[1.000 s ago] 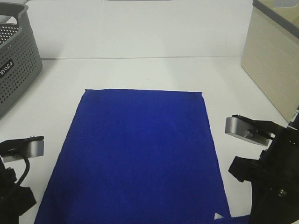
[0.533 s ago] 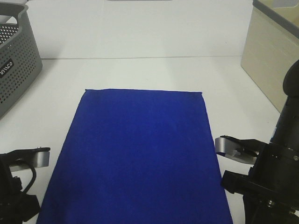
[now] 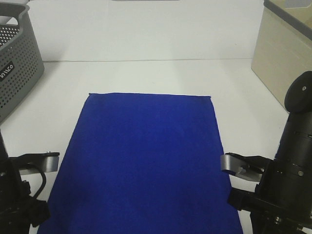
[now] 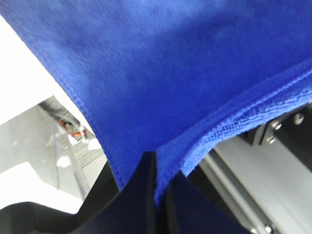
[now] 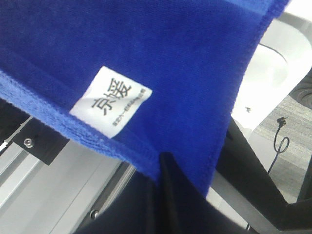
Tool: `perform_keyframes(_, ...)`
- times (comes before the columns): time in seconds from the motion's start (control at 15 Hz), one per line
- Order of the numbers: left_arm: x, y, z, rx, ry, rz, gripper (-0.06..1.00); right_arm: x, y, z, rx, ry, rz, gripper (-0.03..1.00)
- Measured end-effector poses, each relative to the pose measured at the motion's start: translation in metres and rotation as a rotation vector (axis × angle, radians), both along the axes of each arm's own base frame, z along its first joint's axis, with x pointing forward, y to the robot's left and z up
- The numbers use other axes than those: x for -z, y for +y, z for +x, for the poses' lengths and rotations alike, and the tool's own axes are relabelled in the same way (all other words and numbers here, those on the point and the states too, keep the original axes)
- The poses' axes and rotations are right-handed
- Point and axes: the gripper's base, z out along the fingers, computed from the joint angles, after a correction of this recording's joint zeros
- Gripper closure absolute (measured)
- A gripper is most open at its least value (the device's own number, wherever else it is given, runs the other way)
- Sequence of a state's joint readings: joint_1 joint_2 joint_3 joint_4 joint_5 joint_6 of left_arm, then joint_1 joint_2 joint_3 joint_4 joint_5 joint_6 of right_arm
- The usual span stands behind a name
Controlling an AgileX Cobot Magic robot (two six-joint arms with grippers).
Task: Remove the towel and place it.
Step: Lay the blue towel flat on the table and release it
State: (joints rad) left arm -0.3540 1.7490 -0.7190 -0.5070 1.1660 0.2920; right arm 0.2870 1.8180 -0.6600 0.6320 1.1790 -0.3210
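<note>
The deep blue towel (image 3: 146, 156) lies flat on the white table (image 3: 146, 78), its near edge running out of the bottom of the exterior high view. In the left wrist view my left gripper (image 4: 156, 170) is shut on a near corner of the towel (image 4: 185, 73), the hem folded between its dark fingers. My right gripper (image 5: 163, 165) is shut on the other near corner of the towel (image 5: 146, 44), just beside the white tag (image 5: 111, 104). The left arm (image 3: 22, 195) and right arm (image 3: 282, 195) stand at the towel's two near corners.
A grey perforated basket (image 3: 14, 58) stands at the far left of the table. A beige box (image 3: 282, 58) stands at the far right. Metal frame rails (image 5: 58, 185) show below the table's near edge in both wrist views.
Both arms have moved inward along the near edge and come down. The folded near hem and white tag seen earlier are now out of the exterior high view.
</note>
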Motion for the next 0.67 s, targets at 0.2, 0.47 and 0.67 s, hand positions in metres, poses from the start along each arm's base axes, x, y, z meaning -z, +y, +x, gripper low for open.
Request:
perform_keyframes(0.2,0.003,-0.014,-0.010,0.088,0.002,0.024,0.94,0.006,-0.001,-0.004,-0.014,0.024,0.002,0.95)
perform_keyframes(0.47,0.008,-0.019,0.000,0.108,-0.019,0.066,0.94,0.008,-0.004,-0.004,-0.041,0.000,-0.003,0.89)
perform_keyframes(0.67,0.003,-0.024,0.007,0.122,-0.044,0.059,0.94,0.008,-0.005,-0.004,-0.053,-0.002,-0.009,0.81)
